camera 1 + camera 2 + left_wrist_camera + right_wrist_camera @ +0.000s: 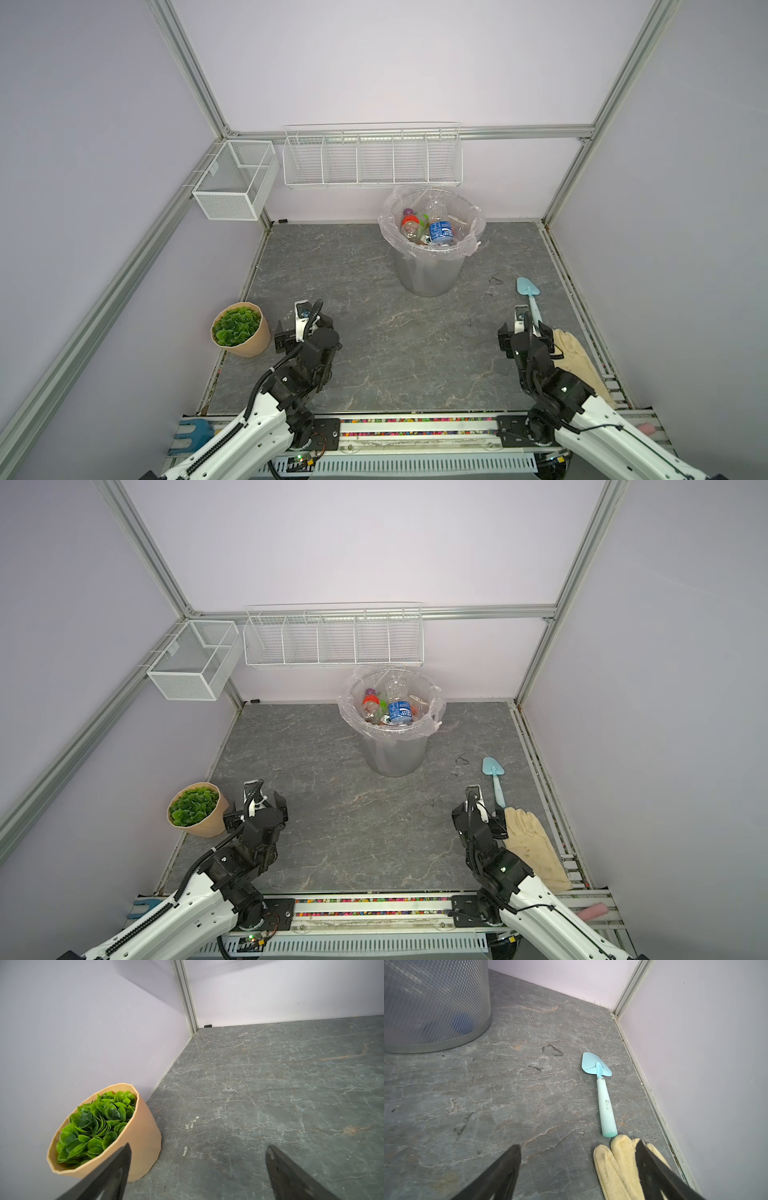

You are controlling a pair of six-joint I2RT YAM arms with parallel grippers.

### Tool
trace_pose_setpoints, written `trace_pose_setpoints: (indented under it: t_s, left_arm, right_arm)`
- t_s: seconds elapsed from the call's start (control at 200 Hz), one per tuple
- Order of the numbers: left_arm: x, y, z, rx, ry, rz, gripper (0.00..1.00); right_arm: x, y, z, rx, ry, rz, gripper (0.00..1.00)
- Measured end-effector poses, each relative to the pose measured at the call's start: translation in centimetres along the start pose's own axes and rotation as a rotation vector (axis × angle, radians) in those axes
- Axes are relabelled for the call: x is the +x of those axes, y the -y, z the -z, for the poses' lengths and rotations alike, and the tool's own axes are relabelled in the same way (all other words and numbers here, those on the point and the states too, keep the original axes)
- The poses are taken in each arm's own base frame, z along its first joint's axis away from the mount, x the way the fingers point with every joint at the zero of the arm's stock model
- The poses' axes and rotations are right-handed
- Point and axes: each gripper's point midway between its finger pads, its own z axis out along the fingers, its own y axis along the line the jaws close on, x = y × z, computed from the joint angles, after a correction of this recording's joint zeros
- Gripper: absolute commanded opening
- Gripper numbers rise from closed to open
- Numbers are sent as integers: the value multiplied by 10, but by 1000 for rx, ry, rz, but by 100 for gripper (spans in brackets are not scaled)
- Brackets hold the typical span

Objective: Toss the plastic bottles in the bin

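1. The left gripper (pixel 198 1147) stands wide open and holds nothing. It hangs over the grey table (pixel 270 1084), just beside the plant pot (pixel 143 1132).
2. The right gripper (pixel 579 1144) is also spread wide with nothing between its fingers. In the right wrist view one finger crosses in front of the glove (pixel 616 1163); I cannot tell whether it touches it.
3. One bin (pixel 428 274) stands at the far middle of the table, below the wire baskets, well apart from both grippers. It is lined with a clear bag (pixel 390 224).
4. The plastic bottles (pixel 440 230) that show all lie inside the bin. Three can be made out in both top views: one red-capped, one clear, one blue-labelled. Those underneath cannot be counted.
5. Two white wire baskets (pixel 235 178) hang on the walls; the long one has five compartments.
6. There is one plant pot, one pale blue trowel (pixel 605 1105) and one cream glove, which may be a stacked pair. The trowel's handle end lies just beside the glove's fingertips.
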Motion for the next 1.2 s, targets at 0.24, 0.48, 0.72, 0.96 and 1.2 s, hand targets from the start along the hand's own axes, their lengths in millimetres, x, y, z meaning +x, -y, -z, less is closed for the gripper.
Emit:
trace_pose_setpoints:
  t_s: [0.24, 0.48, 0.72, 0.96, 1.2]
  left_arm:
    - [5, -6, 3, 7, 30, 51, 98]
    - [3, -9, 3, -15, 39, 60, 98]
    - [0, -12, 2, -33, 49, 73, 98]
    - [0, -17, -1, -64, 47, 85, 99]
    - [5, -22, -10, -95, 18, 84, 99]
  right_arm:
    - [-7, 4, 0, 21, 41, -34, 89]
    - [-10, 11, 2, 41, 68, -69, 89]
    - [-11, 18, 2, 60, 73, -85, 89]
    - [-8, 22, 0, 75, 72, -95, 89]
    - [-11, 25, -3, 86, 90, -118, 89]
